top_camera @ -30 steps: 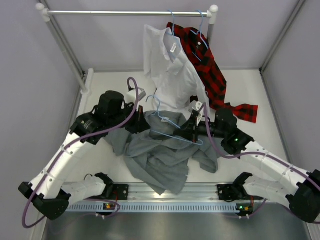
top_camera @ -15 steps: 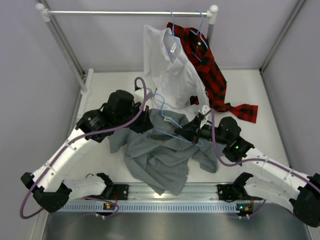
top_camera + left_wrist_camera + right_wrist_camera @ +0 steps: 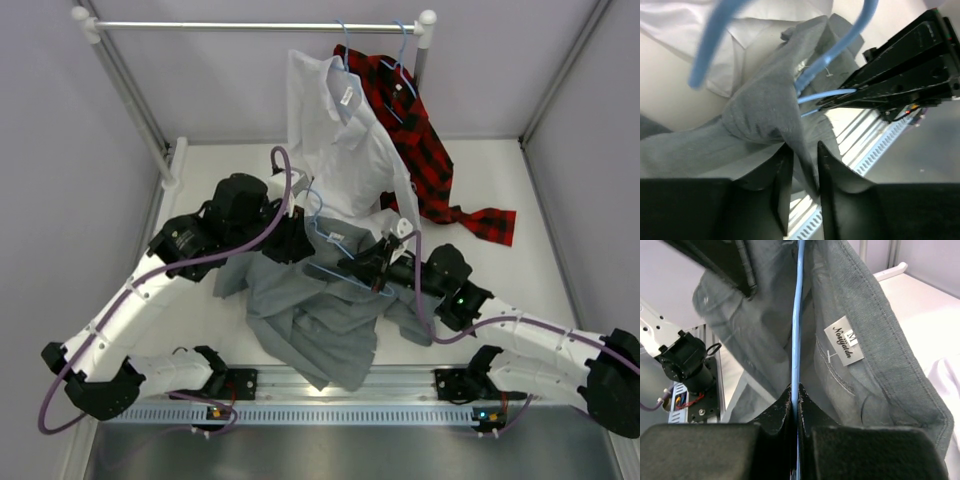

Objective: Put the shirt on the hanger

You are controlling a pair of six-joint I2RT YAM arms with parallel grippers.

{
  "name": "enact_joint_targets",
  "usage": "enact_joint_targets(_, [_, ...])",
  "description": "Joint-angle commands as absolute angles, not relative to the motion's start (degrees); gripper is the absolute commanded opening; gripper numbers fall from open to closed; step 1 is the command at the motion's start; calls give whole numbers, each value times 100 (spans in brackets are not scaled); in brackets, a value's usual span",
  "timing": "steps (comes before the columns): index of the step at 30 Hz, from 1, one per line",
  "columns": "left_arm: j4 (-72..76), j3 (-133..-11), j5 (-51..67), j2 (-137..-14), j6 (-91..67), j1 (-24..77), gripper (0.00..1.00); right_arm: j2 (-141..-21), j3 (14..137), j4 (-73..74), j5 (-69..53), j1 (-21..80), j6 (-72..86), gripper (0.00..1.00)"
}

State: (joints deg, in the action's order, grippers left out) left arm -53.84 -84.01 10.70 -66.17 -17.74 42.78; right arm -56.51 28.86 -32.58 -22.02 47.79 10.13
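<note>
The grey shirt (image 3: 320, 320) lies crumpled on the table in front of the arms. Its collar end is lifted. My left gripper (image 3: 296, 243) is opening around a fold of the shirt (image 3: 765, 115) near the collar. My right gripper (image 3: 378, 262) is shut on the light-blue wire hanger (image 3: 335, 245) and holds it above the shirt. In the right wrist view the hanger wire (image 3: 795, 340) runs straight up from my closed fingers (image 3: 785, 405), beside the shirt's collar and its size label (image 3: 844, 344). In the left wrist view the hanger (image 3: 830, 95) enters the lifted fabric.
A white collared shirt (image 3: 340, 140) and a red-and-black plaid shirt (image 3: 420, 140) hang on blue hangers from the rail (image 3: 250, 26) at the back. The plaid shirt's sleeve (image 3: 485, 225) trails on the table at the right. An aluminium rail (image 3: 340, 410) runs along the near edge.
My left gripper has stayed in about the same place at the shirt's collar end. My right gripper has barely moved with the hanger.
</note>
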Motion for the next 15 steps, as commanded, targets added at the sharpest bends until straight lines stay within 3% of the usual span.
enact_joint_targets(1, [-5309, -8517, 1459, -6566, -1740, 4350, 33, -5704, 2936, -4297, -1872, 4913, 1046, 0])
enact_joint_targets(3, [-5317, -8447, 1459, -6452, -1705, 4359, 46, -5669, 2918, -4342, -1802, 4913, 1063, 0])
enact_joint_targets(4, [-5309, -8420, 1450, -6390, -1679, 4368, 59, -5652, 2901, -4359, -1741, 4913, 1072, 0])
enact_joint_targets(7, [-5309, -8446, 1336, -6039, -1547, 4368, 76, -5608, 2839, -4394, -1688, 4922, 1072, 0])
enact_joint_targets(15, [-5030, -9422, 161, -5538, -129, 4368, 91, -5415, 2514, -4684, -1661, 4913, 1169, 0])
